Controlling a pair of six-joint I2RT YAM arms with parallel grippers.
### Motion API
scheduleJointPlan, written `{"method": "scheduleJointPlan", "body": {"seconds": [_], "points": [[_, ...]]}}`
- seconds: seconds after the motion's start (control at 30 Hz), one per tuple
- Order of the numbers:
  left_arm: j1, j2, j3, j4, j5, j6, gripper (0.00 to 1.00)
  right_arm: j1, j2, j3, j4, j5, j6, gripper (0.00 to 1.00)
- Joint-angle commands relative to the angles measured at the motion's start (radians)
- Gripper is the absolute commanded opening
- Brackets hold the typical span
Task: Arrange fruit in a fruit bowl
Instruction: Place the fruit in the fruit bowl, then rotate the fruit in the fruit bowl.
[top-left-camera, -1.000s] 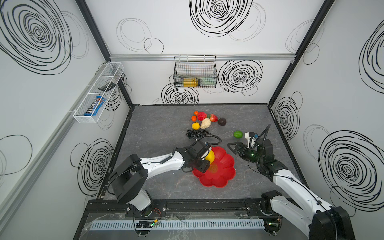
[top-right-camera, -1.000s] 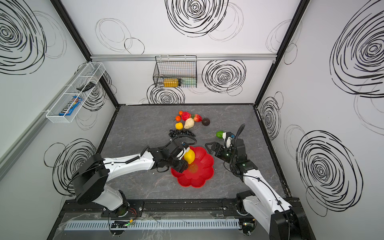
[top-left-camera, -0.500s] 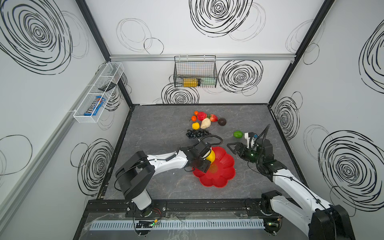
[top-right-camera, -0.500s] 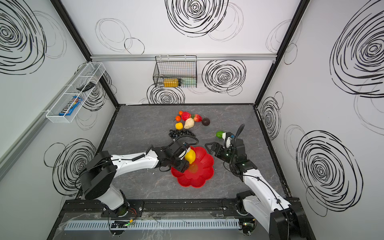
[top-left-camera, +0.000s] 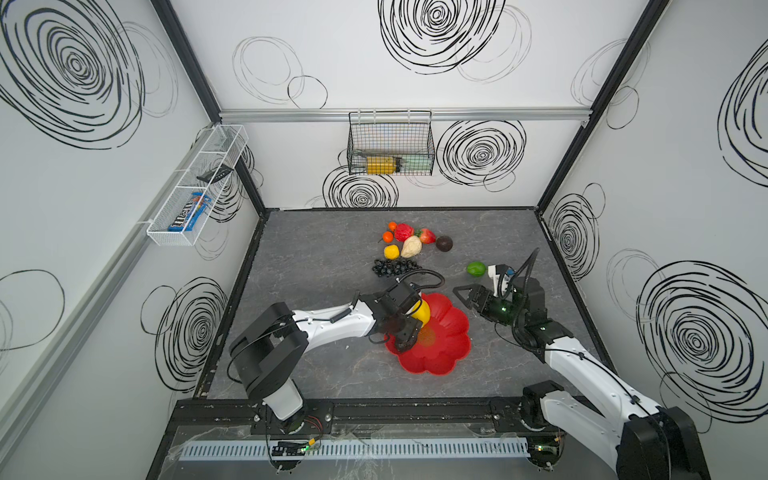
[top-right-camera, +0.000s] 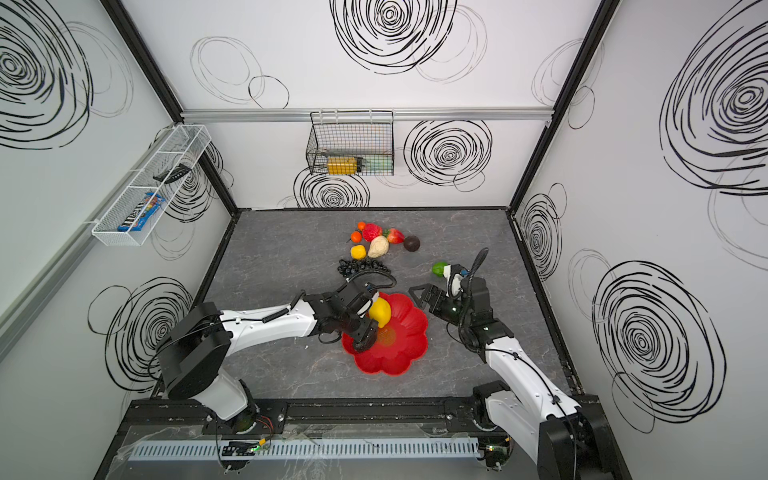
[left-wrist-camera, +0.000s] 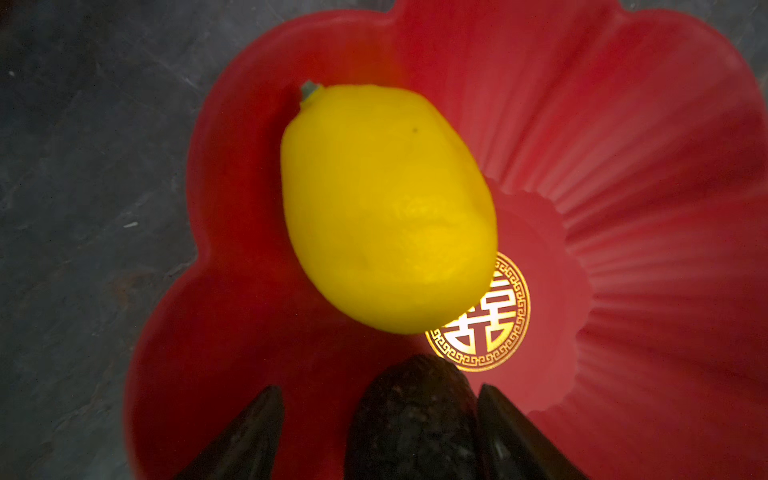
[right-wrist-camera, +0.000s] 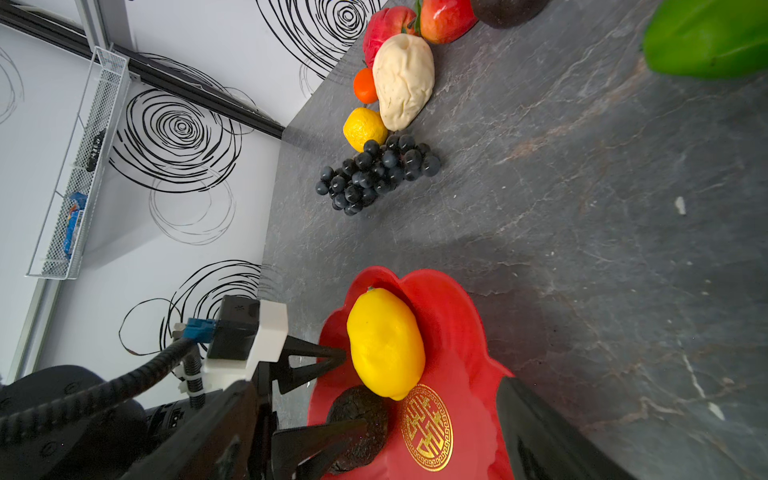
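Observation:
The red flower-shaped fruit bowl (top-left-camera: 446, 349) sits at the front middle of the table. In it lie a yellow lemon (left-wrist-camera: 386, 208) and a dark avocado (left-wrist-camera: 411, 419). My left gripper (top-left-camera: 411, 324) stands open over the bowl's left side. The avocado rests between its fingers, against one and apart from the other. My right gripper (top-left-camera: 463, 297) hangs open and empty just right of the bowl. Behind the bowl on the table lie the grape bunch (top-left-camera: 395, 267), a small lemon (top-left-camera: 391, 251), a beige piece (top-left-camera: 411, 247), tangerines (top-left-camera: 387, 236), red fruits (top-left-camera: 403, 232), a second avocado (top-left-camera: 444, 243) and the lime (top-left-camera: 476, 269).
A black wire basket (top-left-camera: 390, 145) hangs on the back wall and a white wire shelf (top-left-camera: 195, 187) on the left wall. The left arm's cable (top-left-camera: 428, 274) loops up just in front of the grapes. Walls close the table on three sides.
My left gripper has opened wider over the bowl and the left arm has stretched a little further toward it. The right arm has not moved.

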Motion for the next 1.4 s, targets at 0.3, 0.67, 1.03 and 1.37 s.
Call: {"method": "scheduleJointPlan", "body": {"seconds": [0.3, 0.67, 1.03, 1.37], "points": [[-0.092, -0.181, 0.004, -0.146, -0.077, 0.027, 0.85, -0.004, 0.001, -0.006, -0.001, -0.011, -0.013, 0.95], [-0.193, -0.177, -0.008, -0.288, -0.277, 0.029, 0.94, -0.003, 0.009, -0.016, 0.013, -0.019, -0.007, 0.95], [-0.198, -0.117, 0.000, -0.282, -0.338, 0.029, 0.96, -0.004, 0.011, -0.023, 0.013, -0.020, -0.006, 0.95], [-0.192, -0.086, -0.012, -0.264, -0.281, 0.037, 0.96, -0.006, 0.019, -0.023, 0.018, -0.022, -0.004, 0.95]]}}
